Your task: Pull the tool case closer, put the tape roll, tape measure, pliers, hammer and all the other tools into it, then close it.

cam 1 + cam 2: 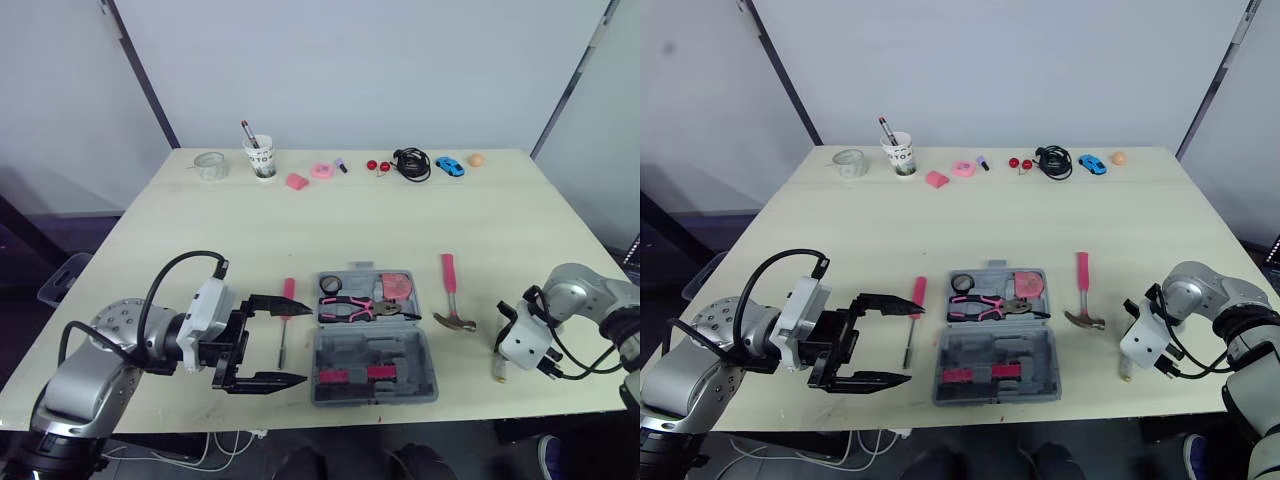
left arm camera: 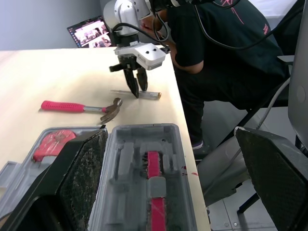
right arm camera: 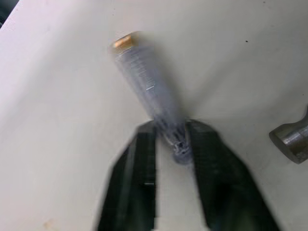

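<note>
The open tool case (image 1: 374,352) sits at the near edge of the desk (image 1: 300,220), the hammer (image 1: 452,295) just right of it. The left claw (image 1: 308,342) gapes wide beside the case's left side, while the right claw (image 3: 171,126) grips a clear-handled tool (image 3: 144,82).

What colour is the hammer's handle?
The hammer handle is bright pink, seen best in the left wrist view.
</note>
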`<state>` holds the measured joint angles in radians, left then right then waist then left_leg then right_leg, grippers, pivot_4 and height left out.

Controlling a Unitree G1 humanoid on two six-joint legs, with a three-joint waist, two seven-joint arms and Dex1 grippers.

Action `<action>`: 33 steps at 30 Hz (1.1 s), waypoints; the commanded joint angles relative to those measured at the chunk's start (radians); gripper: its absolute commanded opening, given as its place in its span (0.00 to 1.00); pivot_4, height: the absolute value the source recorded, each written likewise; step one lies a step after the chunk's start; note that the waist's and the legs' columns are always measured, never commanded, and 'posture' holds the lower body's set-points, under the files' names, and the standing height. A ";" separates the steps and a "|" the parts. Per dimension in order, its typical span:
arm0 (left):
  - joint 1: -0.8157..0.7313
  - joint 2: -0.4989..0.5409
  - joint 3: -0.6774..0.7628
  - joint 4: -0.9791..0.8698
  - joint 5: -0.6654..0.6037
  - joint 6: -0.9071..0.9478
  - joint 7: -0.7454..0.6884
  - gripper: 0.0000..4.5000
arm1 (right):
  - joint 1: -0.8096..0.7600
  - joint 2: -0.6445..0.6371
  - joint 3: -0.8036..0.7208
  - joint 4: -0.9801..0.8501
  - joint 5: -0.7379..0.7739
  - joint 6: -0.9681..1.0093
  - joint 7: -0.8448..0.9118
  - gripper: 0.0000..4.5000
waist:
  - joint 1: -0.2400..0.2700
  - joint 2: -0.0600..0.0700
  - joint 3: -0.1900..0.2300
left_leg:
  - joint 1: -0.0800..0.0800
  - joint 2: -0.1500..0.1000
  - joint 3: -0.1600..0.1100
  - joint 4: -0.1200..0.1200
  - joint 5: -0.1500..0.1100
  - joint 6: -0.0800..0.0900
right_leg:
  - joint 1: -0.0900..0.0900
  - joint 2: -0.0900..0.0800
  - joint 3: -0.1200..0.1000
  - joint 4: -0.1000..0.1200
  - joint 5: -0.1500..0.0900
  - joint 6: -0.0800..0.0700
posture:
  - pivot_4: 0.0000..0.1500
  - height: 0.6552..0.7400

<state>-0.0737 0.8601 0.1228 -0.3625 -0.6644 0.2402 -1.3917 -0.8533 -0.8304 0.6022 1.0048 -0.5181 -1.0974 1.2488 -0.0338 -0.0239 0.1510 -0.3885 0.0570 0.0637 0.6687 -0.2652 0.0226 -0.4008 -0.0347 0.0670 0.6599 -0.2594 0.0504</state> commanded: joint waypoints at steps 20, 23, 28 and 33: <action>-0.022 -0.030 -0.006 -0.018 -0.025 -0.003 0.002 1.00 | 0.397 -0.154 -0.344 -0.697 0.527 1.091 0.157 0.01 | 0.001 0.001 0.002 | 0.005 0.000 0.001 -0.001 0.000 0.000 | 0.005 0.000 0.002 0.000 0.000 0.000 | 1.00 1.00; -0.022 -0.036 -0.012 -0.022 -0.023 -0.001 0.004 1.00 | 0.517 -0.163 -0.453 -0.938 0.645 1.522 0.093 0.01 | 0.005 0.001 0.002 | 0.005 0.000 0.001 -0.001 0.000 0.000 | 0.005 0.000 0.001 0.000 0.000 0.000 | 1.00 1.00; -0.030 -0.047 -0.016 -0.020 -0.025 0.005 0.010 1.00 | 0.553 -0.043 -0.642 -1.091 0.716 2.137 -0.205 0.01 | 0.005 0.000 0.001 | 0.005 0.000 0.001 -0.001 0.000 0.000 | 0.004 0.000 0.002 0.000 0.000 0.000 | 1.00 1.00; -0.055 -0.062 -0.037 -0.006 -0.017 0.006 0.002 1.00 | 0.506 0.132 -0.782 -1.145 0.738 2.447 -0.432 0.01 | 0.004 0.000 0.001 | 0.002 0.000 0.000 -0.002 0.000 0.000 | 0.003 0.000 0.001 -0.001 0.000 0.000 | 1.00 1.00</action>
<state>-0.1184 0.7985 0.0876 -0.3595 -0.6712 0.2507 -1.3877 -0.3285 -0.7008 -0.1253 -0.1072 0.2125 1.2853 0.8800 -0.0295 -0.0237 0.1523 -0.3868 0.0568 0.0634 0.6672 -0.2655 0.0226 -0.3984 -0.0344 0.0680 0.6589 -0.2594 0.0509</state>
